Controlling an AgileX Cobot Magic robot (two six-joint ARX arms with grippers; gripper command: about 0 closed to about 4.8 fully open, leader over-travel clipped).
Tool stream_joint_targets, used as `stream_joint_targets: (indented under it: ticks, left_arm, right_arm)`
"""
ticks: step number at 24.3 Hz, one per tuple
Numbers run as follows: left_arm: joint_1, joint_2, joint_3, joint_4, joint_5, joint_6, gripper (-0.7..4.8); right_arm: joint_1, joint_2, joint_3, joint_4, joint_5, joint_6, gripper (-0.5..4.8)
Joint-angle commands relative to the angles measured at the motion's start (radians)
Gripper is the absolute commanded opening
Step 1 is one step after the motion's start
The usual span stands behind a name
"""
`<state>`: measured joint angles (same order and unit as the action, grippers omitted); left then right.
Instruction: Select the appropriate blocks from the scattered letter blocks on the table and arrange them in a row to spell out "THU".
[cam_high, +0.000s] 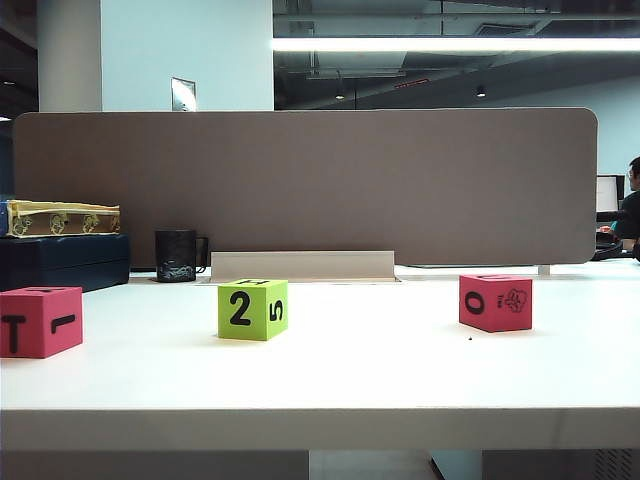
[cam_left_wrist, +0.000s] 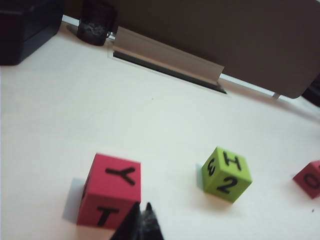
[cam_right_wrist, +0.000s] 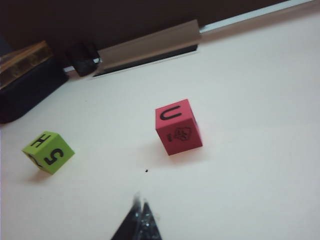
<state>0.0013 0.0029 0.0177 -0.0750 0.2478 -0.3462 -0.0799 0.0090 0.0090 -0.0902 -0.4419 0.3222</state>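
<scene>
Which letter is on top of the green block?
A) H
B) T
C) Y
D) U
A: both wrist views show a black H on the top face of the green block, beside its 2 face.

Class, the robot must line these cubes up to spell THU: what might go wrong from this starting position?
1. The red foam cube at the table's left sits near the front edge; a nudge might drop it.
2. The lime green foam cube carries H on top but 2 toward the front, so the wrong face may show.
3. The left end effector and right end effector look shut; both must open first.
</scene>
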Motion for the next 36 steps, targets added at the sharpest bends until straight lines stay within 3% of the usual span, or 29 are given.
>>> stream_joint_targets:
  ticks: [1, 9, 14, 19, 27, 33, 36]
  left_arm:
    - [0.001, 0.000, 0.065, 0.001, 0.003, -0.002, -0.06]
    - [0.001, 0.000, 0.149, -0.071, 0.003, 0.024, -0.06]
    - [0.001, 0.000, 0.203, -0.193, 0.003, 0.036, -0.06]
    - [0.001, 0.000, 0.218, -0.216, 0.003, 0.050, -0.06]
    - [0.001, 0.000, 0.219, -0.243, -0.001, 0.017, -0.06]
    - [0.001, 0.000, 0.224, -0.243, 0.001, 0.015, -0.06]
    - [0.001, 0.001, 0.229, -0.247, 0.006, 0.008, -0.06]
  right_arm:
    - [0.000, -0.011, 0.078, 0.024, -0.005, 0.008, -0.05]
    - [-0.001, 0.018, 0.221, 0.002, 0.016, 0.012, -0.05]
    - [-0.001, 0.102, 0.354, -0.128, -0.032, 0.010, -0.05]
    - [0.000, 0.251, 0.546, -0.301, -0.076, -0.058, -0.05]
    - [0.005, 0.459, 0.771, -0.445, -0.142, -0.155, -0.05]
    - [0.121, 0.652, 0.921, -0.519, -0.087, -0.200, -0.05]
    - [0.233, 0.768, 0.982, -0.542, -0.061, -0.200, -0.05]
